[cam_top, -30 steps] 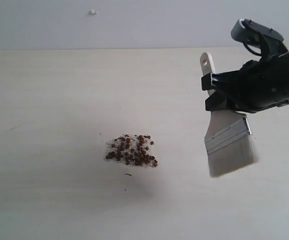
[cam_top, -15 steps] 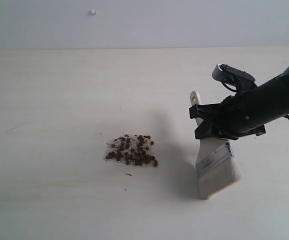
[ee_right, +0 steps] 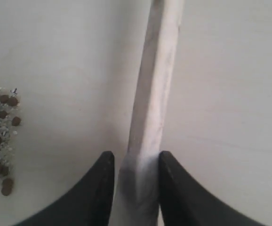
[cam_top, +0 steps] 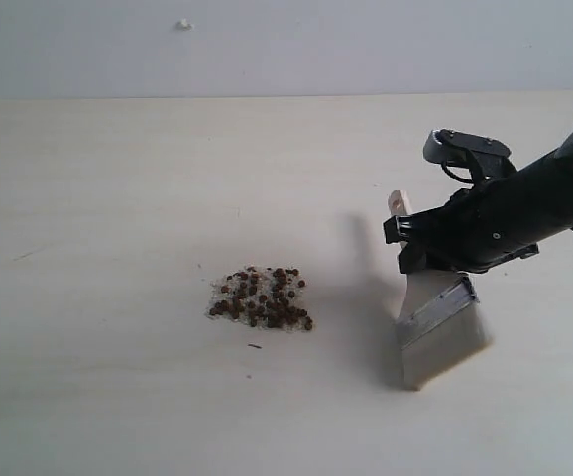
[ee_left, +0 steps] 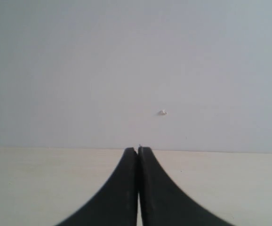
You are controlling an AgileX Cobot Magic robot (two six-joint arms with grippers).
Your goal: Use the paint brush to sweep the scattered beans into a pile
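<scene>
Straddling the flat pale-wood-handled, silver-banded paint brush (cam_top: 441,319), black right gripper (cam_top: 402,248) jaws, can't tell if clamped; black left gripper (ee_left: 137,150) jaws together; tiny reddish-brown beans (cam_top: 262,299) piled nearby.

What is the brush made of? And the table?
The paint brush has a pale matte handle, probably wood, a shiny ribbed band that looks like metal, and soft off-white bristles, maybe synthetic. The table looks like light wood or laminate, smooth, matte, with faint grain lines.
</scene>
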